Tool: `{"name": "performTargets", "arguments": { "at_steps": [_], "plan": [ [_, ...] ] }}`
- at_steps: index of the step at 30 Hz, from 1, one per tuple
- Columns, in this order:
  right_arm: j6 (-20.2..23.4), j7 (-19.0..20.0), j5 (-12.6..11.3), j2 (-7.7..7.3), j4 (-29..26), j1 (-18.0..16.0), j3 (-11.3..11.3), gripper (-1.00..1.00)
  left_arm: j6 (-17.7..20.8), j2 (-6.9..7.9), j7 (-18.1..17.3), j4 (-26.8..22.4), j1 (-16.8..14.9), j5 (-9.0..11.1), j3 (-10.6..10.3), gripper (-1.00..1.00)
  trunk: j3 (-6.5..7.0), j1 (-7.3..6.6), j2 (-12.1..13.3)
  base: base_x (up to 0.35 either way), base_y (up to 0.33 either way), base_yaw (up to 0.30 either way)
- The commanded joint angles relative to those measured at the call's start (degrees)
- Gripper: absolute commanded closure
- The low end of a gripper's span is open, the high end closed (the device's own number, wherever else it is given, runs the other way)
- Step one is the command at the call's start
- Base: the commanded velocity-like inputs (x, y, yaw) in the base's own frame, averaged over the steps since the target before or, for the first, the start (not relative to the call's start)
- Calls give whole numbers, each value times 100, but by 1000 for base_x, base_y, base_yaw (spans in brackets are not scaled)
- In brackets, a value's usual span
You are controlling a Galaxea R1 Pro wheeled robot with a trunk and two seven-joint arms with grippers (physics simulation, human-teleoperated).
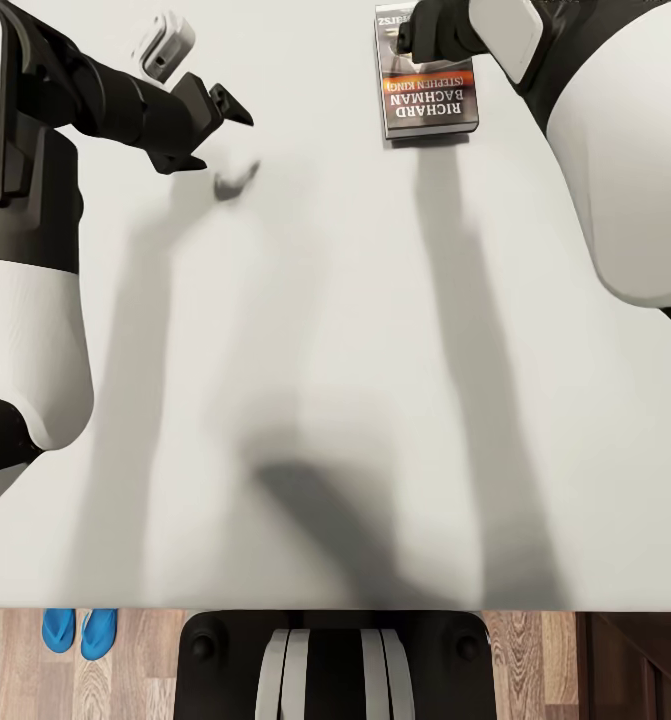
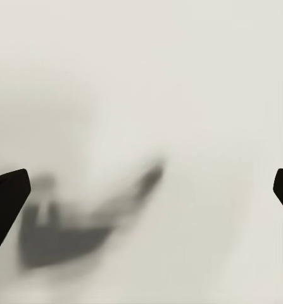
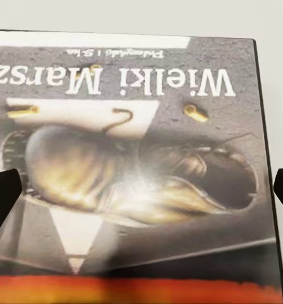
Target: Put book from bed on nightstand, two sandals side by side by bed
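While my right claw point(image 3: 141, 190) hovers spread directly over the book point(image 1: 427, 95) lying far right on the bed point(image 1: 315, 380), my left claw point(image 1: 210, 125) hangs spread, well apart.

A book point(image 1: 427, 95) lies on the far right of a bed point(image 1: 325, 380); two sandals point(image 1: 79, 633) sit side by side on the floor point(image 1: 535, 660) beside its near left edge.

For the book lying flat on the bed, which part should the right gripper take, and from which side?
Probably across its width, coming straight down. The book lies flat on the mattress, cover up, so only its thin side edges offer a grip. The right gripper hangs above the cover, its fingertips spread about as wide as the book.
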Motion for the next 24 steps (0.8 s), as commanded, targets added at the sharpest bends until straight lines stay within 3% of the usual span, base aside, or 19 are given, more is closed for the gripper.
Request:
{"name": "performTargets", "arguments": {
  "at_steps": [1,6,7,24],
  "plan": [
    [34,-19,-13,-1,-6,-2,44,-100,35,6,75,-3,-3,19,-12,-100,-2,0,-1,0,0,0],
    [34,-19,-12,0,22,-11,46,-100,27,8,77,-9,-2,43,-13,-100,-2,0,-1,0,0,0],
    [34,-19,-12,0,25,-12,47,-100,66,8,77,-11,-2,-110,-13,-100,-2,0,-1,0,0,0],
    [34,-20,-12,0,43,-17,44,-100,67,2,77,-62,-9,-92,-2,-100,-2,0,-1,0,0,0]
  ]
}}
